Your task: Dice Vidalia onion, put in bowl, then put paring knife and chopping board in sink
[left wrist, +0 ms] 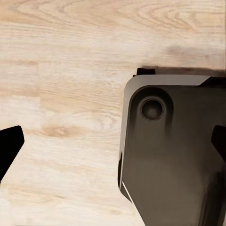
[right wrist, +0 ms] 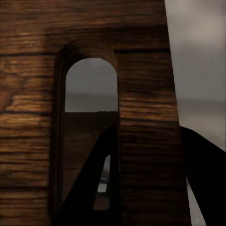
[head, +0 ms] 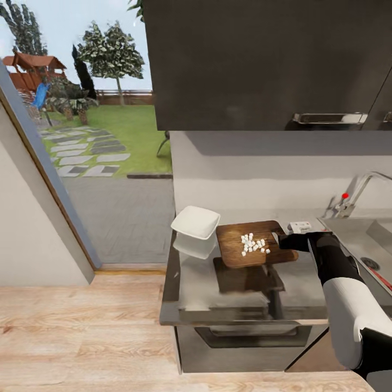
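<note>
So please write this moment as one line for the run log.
right gripper: shut on chopping board | board: lifted | diced onion: on board | bowl: beside board

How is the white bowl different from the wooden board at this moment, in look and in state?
The bowl is white, squarish and empty; the chopping board is brown, longer and flat, with small white onion cubes on it. The bowl stands on the countertop; the board is held above it, with the right gripper shut on its handle end. Both have rounded corners, and the board's edge comes right up to the bowl.
</note>
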Available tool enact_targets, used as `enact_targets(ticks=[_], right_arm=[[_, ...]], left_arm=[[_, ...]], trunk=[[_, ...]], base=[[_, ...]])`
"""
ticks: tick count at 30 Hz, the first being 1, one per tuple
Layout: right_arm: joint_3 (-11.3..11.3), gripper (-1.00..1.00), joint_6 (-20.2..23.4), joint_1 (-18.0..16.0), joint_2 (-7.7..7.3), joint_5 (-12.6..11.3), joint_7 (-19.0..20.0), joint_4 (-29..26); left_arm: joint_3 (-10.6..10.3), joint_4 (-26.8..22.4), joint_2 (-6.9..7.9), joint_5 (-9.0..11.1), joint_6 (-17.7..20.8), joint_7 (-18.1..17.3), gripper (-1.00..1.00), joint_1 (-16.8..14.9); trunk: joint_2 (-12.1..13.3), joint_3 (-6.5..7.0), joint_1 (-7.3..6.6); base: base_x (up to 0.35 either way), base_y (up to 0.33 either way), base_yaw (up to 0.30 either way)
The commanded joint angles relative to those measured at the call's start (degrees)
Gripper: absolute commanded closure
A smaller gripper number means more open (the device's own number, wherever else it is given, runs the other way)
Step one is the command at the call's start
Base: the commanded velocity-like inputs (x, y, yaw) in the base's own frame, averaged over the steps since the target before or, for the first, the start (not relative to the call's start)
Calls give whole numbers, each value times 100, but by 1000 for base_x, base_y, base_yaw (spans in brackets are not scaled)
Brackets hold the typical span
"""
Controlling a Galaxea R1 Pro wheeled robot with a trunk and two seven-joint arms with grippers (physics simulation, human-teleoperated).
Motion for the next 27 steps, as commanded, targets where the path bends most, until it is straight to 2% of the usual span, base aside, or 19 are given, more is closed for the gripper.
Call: enact_targets(ticks=[1,6,11,18,21,27], right_arm=[[-17,100,12,-6,3,56,51,-7],[-6,100,55,-6,6,84,-98,1],[7,100,332,-6,18,84,-254,2],[-7,100,478,-6,0,87,-270,2],[-20,100,684,-6,-8,90,-273,-7],[-22,100,943,-6,-117,92,-266,-56]], left_arm=[[-48,19,-3,35,-32,5,-100,-9],[-48,21,-6,35,-32,4,-100,-9],[-48,19,-9,35,-32,6,-100,-9],[-48,18,-10,35,-32,7,-100,-9],[-50,18,-11,31,-32,5,-100,-9],[-51,18,-11,28,-32,7,-100,-9]], trunk=[[-11,-2,6],[-11,43,6],[-11,88,6],[-11,124,6],[-11,125,6],[-11,125,6]], base=[[238,0,0],[137,0,0],[14,0,0],[1,0,0],[0,0,0],[0,0,0]])
